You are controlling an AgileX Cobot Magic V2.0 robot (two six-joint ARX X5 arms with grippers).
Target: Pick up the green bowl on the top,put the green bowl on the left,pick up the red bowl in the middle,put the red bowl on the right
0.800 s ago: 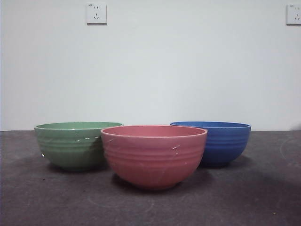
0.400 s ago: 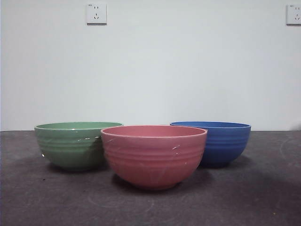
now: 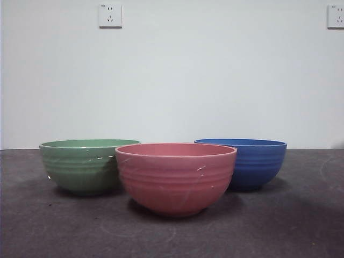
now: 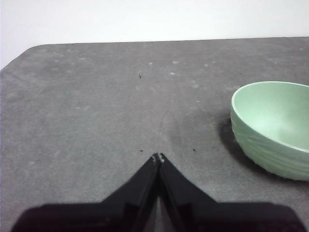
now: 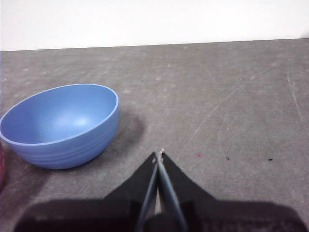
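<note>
The green bowl (image 3: 83, 165) stands upright on the table at the left in the front view, and its pale inside shows in the left wrist view (image 4: 273, 126). In front of it, at the middle and nearest the camera, stands the red bowl (image 3: 176, 177), overlapping the green one's right side. Only a sliver of the red bowl (image 5: 1, 166) reaches the right wrist view. My left gripper (image 4: 158, 157) is shut and holds nothing, over bare table well apart from the green bowl. Shut and holding nothing too, my right gripper (image 5: 158, 155) hovers over bare table beside the blue bowl.
A blue bowl (image 3: 252, 162) stands behind and to the right of the red one, seen also in the right wrist view (image 5: 63, 124). The dark grey table (image 3: 301, 215) meets a white wall with two sockets (image 3: 110, 15). Neither arm shows in the front view.
</note>
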